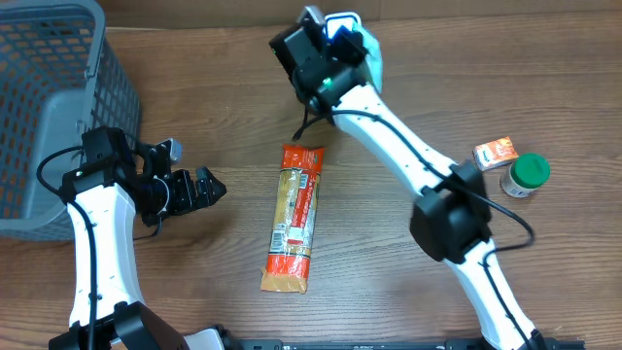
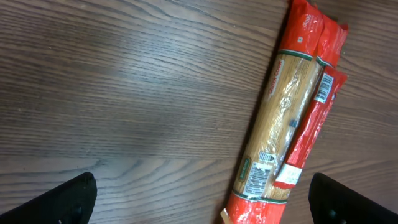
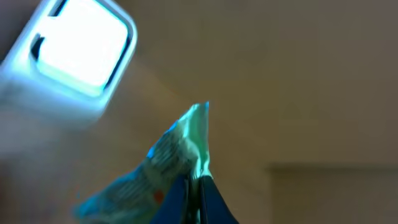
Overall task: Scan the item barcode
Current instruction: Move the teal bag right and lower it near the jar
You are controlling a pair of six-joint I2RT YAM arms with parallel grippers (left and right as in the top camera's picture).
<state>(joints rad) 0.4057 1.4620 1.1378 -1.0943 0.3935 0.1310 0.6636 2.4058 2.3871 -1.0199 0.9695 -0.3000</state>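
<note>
The right end effector [image 3: 194, 186] is closed tight, pinching the thin crimped edge of a small packet [image 3: 177, 149]. It holds the packet up at the far edge of the worktop [image 1: 457, 78], just beside the glowing window of a scanner [image 3: 81, 50]. The wrist view is blurred and tinted teal, so the packet's print is unreadable; it may be a pale foil sachet.

The left end effector [image 1: 216, 188] is spread wide and holds nothing, low over bare wood. It points toward a long orange pasta pack [image 1: 296, 219] that lies flat mid-worktop, apart from both arms. A grey basket [image 1: 58, 58] stands at the far left. A small orange box [image 1: 496, 153] and a green-lidded jar [image 1: 526, 176] sit together at the right.
</note>
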